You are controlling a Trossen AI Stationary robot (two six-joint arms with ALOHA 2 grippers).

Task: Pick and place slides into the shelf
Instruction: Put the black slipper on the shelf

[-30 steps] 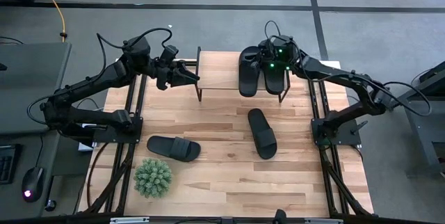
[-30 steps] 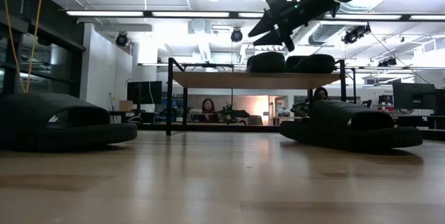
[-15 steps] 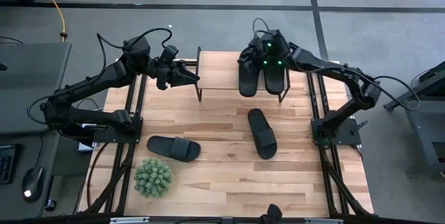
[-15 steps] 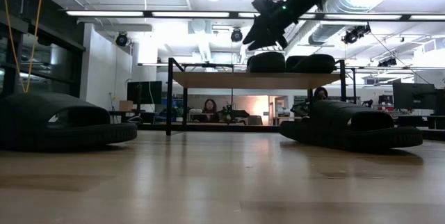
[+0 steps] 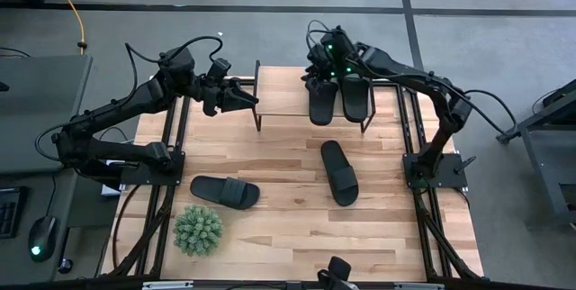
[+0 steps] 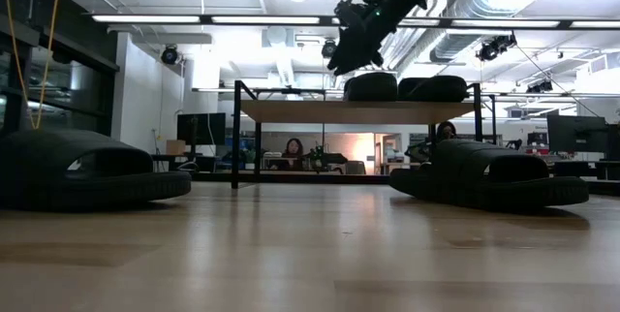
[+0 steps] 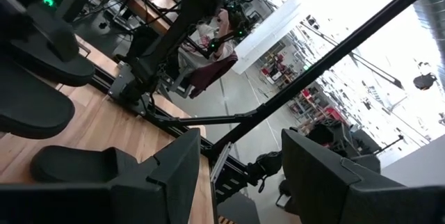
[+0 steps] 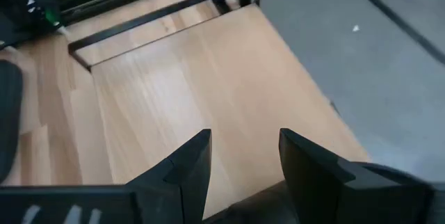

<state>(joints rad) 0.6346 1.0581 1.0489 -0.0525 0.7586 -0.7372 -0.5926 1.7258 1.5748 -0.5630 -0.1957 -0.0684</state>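
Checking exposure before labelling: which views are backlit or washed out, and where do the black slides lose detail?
Low view: bright ceiling lights backlight the scene, so the black slide sandal on the tabletop reads nearly as a silhouette. Left wrist view: the far room blows out to white. High view: even light, black slide sandals on the light wood shelf clearly outlined.

I can't read any text from here — no label, brand, number or sign shows in any of the four views. The slides carry no visible logo, and the shelf's plank top is bare wood. The room behind the table has screens and fittings, but nothing on them resolves into letters or digits — too small and blurred to tell.
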